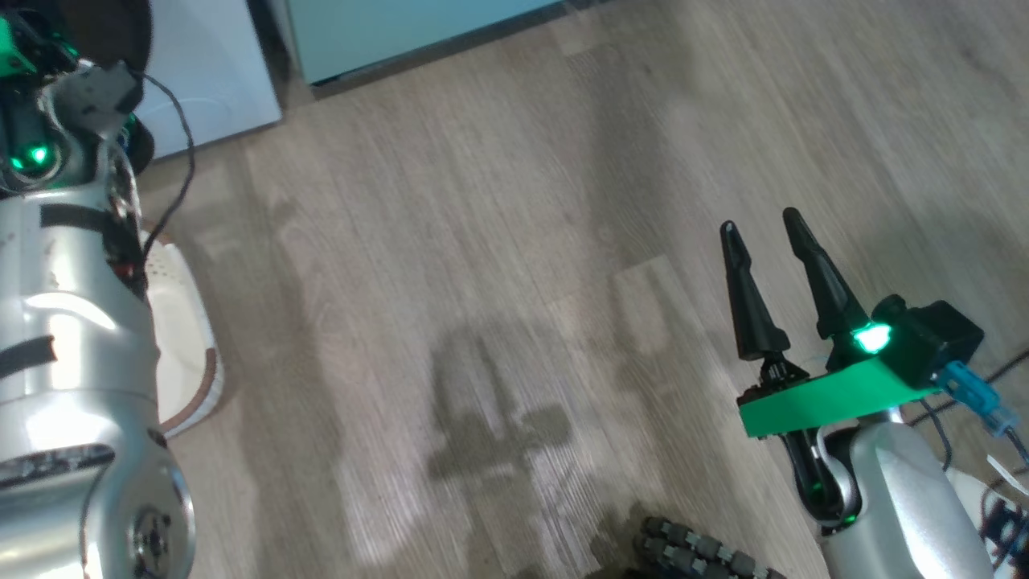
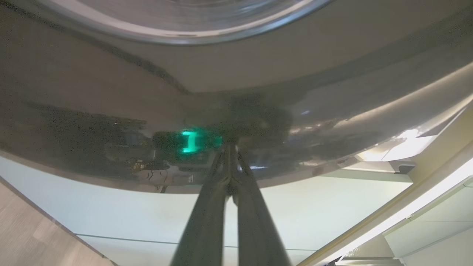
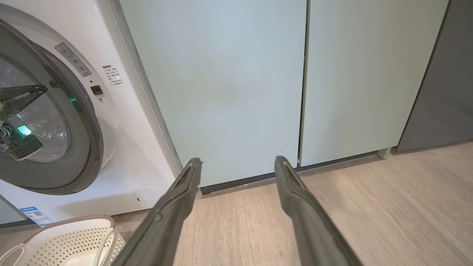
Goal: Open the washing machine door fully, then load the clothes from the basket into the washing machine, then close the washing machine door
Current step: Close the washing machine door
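My left gripper (image 2: 230, 146) is shut, with its tips pressed against the glossy black rim of the washing machine door (image 2: 111, 111), just below the glass porthole. In the right wrist view the door (image 3: 87, 147) seems to stand off the white washing machine (image 3: 125, 147). Its grey ring and glass face that camera, and the latch socket (image 3: 97, 89) is uncovered. The left gripper's dark fingers (image 3: 26, 94) show in front of the glass. The basket (image 3: 66, 221) stands on the floor below the door, and the part of its inside that shows is bare. The clothes are out of view. My right gripper (image 1: 760, 221) hangs open over the floor, holding nothing.
Pale teal cabinets (image 3: 229, 85) stand right of the machine, with a dark grey panel (image 3: 439, 74) further right. Wood floor (image 1: 482, 241) stretches between my arms. My left forearm (image 1: 72, 322) hides part of the basket rim (image 1: 211, 378). My wheeled base (image 1: 699, 551) shows at the bottom.
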